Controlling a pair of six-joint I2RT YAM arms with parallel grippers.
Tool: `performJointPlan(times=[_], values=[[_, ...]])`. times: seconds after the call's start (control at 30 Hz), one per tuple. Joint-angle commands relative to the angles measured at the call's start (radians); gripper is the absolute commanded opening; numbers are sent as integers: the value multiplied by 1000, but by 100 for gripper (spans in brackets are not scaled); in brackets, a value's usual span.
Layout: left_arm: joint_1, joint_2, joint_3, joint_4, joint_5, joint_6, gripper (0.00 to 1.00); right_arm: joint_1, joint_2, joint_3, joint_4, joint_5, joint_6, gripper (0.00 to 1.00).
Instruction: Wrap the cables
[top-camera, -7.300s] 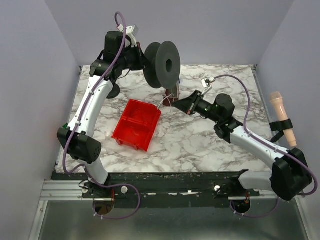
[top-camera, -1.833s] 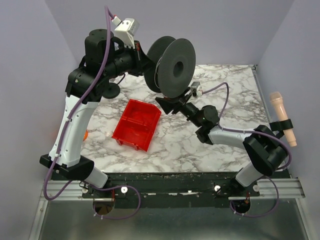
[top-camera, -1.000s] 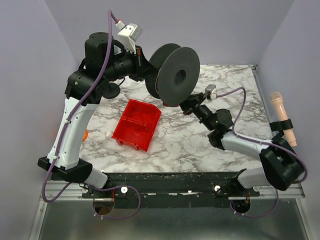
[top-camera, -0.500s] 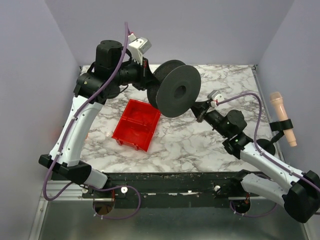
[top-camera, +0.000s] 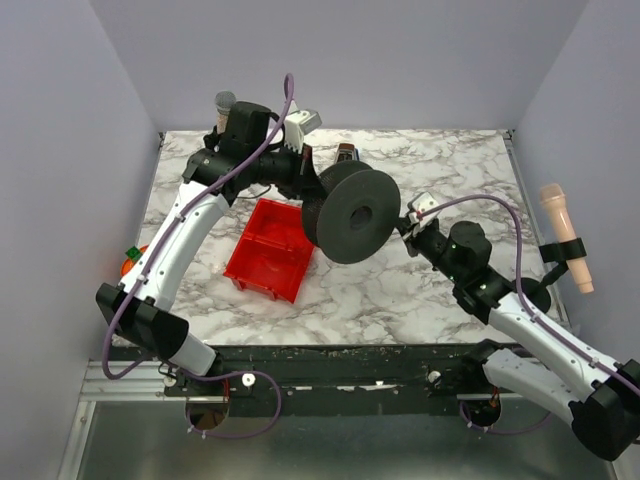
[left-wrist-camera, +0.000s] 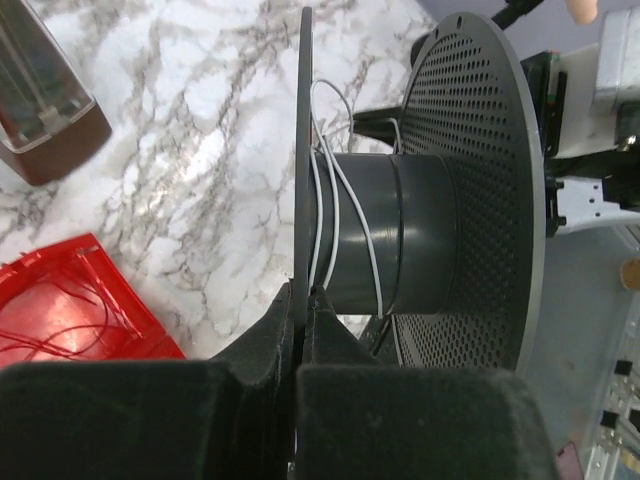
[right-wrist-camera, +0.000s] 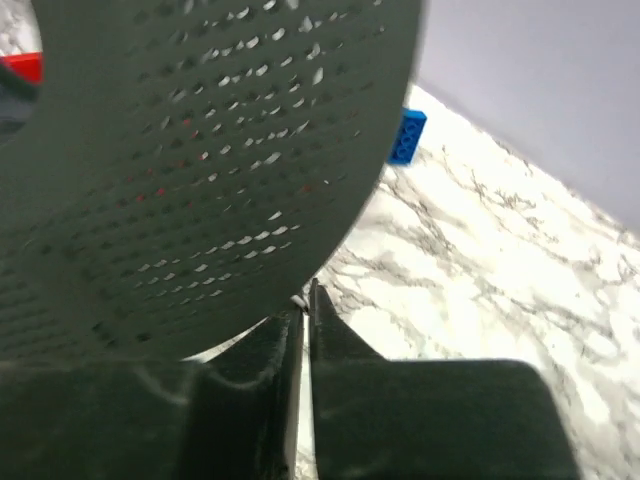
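The black spool (top-camera: 355, 215) hangs above the table beside the red bin, and my left gripper (top-camera: 312, 190) is shut on the rim of its near flange (left-wrist-camera: 302, 150). A few turns of the thin white cables (left-wrist-camera: 330, 205) lie round the hub. More loose loops rest in the red bin (left-wrist-camera: 60, 325). My right gripper (top-camera: 403, 228) sits just right of the spool. Its tips (right-wrist-camera: 306, 290) are under the perforated flange (right-wrist-camera: 200, 150), nearly together on a small white bit of cable (right-wrist-camera: 303, 299).
A red two-compartment bin (top-camera: 272, 250) lies left of the spool. A brown block (top-camera: 346, 153) stands behind it. A blue brick (right-wrist-camera: 406, 137) lies further back, an orange thing (top-camera: 130, 265) sits at the table's left edge, and a beige handle (top-camera: 563, 235) is clipped in a black stand at the right edge.
The left arm has lowered the spool and carried it right, over the table's middle. The right gripper has drawn back to the spool's right side, and its arm has stretched out lower.
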Motion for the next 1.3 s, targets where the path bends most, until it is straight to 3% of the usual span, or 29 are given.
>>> performJointPlan(times=[0.0,0.1,0.33,0.57,0.67,0.8,1.07,1.27], values=[[-8,24,-93,106,136,-45,0,7,-5,-29,41,34,-20,19],[1,32,-180,199,143,-131,0,6,23,-47,24,72,46,29],[19,156,-299,341,225,-271,0,6,-14,-99,-37,205,178,38],[4,300,-339,493,285,-350,0,-30,83,-47,-147,280,244,36],[6,333,-348,557,297,-390,0,-106,83,6,-291,314,400,36],[12,349,-337,657,314,-485,0,-220,-35,2,-350,169,554,47],[68,351,-235,783,323,-677,0,-280,-104,28,-424,-58,769,70],[79,291,-138,726,314,-697,0,-366,-213,-84,-371,-86,1069,73]])
